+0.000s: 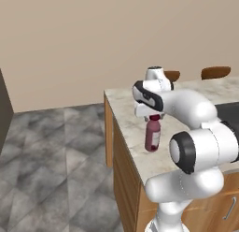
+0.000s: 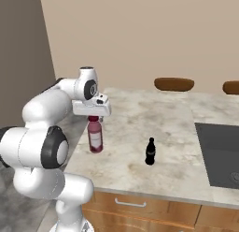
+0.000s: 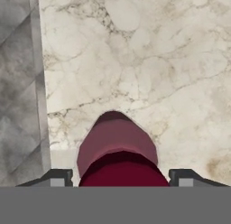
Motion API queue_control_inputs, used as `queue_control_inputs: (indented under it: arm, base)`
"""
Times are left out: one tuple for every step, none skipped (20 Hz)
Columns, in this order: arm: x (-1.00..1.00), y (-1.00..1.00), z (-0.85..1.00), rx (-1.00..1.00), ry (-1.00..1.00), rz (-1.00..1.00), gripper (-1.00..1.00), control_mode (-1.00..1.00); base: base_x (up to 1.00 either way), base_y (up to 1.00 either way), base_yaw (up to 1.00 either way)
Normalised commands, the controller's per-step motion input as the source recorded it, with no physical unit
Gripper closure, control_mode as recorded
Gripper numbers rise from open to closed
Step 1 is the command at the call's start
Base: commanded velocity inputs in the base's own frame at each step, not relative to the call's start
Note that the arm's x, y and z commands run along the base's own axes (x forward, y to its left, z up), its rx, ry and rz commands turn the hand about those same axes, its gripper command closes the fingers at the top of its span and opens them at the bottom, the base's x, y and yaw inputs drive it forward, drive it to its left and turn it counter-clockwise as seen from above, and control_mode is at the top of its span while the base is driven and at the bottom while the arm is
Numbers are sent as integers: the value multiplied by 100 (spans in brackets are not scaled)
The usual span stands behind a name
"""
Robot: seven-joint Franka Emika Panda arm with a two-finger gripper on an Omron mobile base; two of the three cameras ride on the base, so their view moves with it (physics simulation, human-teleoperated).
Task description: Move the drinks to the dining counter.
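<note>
On dining counter: juice bottle upright under tool; cola bottle near.

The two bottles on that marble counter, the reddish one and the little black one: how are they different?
The juice bottle is dark red, wider and taller; the cola bottle is black, slim and shorter. The juice bottle stands near the counter's left edge, right under the gripper, whose open fingers flank its red cap; the cola bottle stands apart, further right, with nothing over it. Both stand upright on the marble top.
</note>
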Motion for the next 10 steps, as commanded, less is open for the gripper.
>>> queue_control_inputs:
  arm:
    - [15,0,-24,-2,3,0,100,-100]
    - [13,0,-26,-3,2,0,100,-100]
    - [9,0,-27,-3,2,1,100,-100]
    - [0,0,-29,0,0,1,100,-100]
    - [0,0,-33,0,0,1,100,-100]
    - [0,0,-36,0,0,1,100,-100]
    - [-1,0,-40,0,0,1,100,-100]
    - [-5,0,-37,0,0,1,100,-100]
    - [-11,0,-36,0,0,2,100,-100]
    - [-17,0,-33,0,0,3,100,-100]
  base:
    - [0,0,0]
    - [0,0,0]
    - [0,0,0]
    - [0,0,0]
    - [0,0,0]
    - [0,0,0]
    - [0,0,0]
    - [0,0,0]
    - [0,0,0]
    - [0,0,0]
